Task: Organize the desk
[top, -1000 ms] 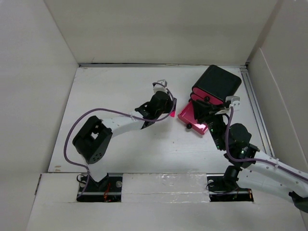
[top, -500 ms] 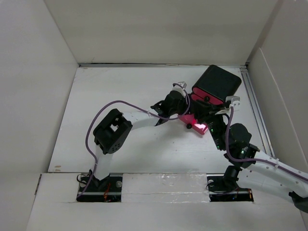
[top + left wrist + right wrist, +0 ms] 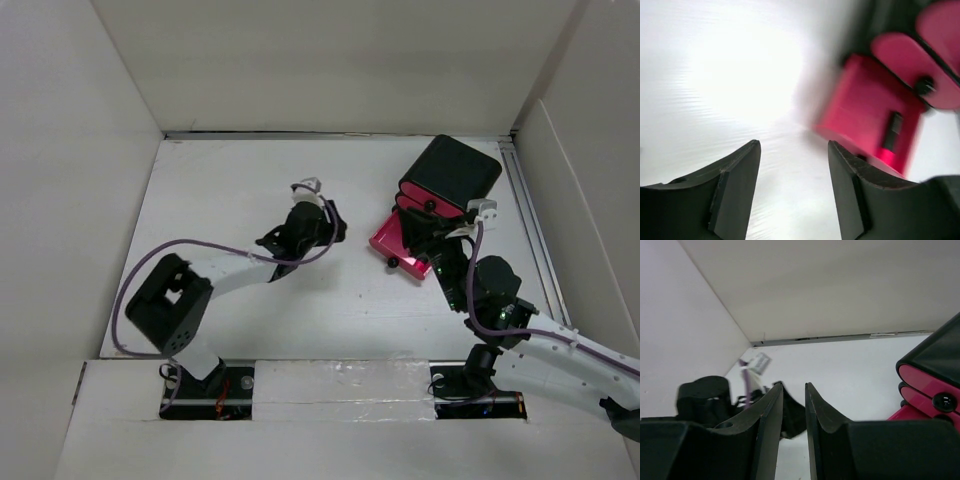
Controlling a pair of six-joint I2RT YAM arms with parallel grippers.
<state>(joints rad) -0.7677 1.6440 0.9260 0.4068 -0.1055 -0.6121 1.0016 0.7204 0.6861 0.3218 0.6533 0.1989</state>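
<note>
Pink drawer (image 3: 398, 246) pulled out of black box (image 3: 455, 170) on tabletop (image 3: 230, 180). Left gripper (image 3: 794, 150) wide, empty; right gripper (image 3: 794, 405) narrowly parted, empty. Drawer closing probably outstanding.

Left arm (image 3: 228, 268) and right arm (image 3: 560, 352) white with black joints, purple cable (image 3: 122, 312) looping lower left, black curved fingers (image 3: 735, 200), black bases (image 3: 200, 392) at bottom.

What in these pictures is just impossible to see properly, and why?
- Inside of the pulled-out pink drawer: in the top view the right arm covers part of it, and in the left wrist view it is blurred. Its contents cannot be told.
- Black box: in the right wrist view it is cut off by the right edge.
</note>
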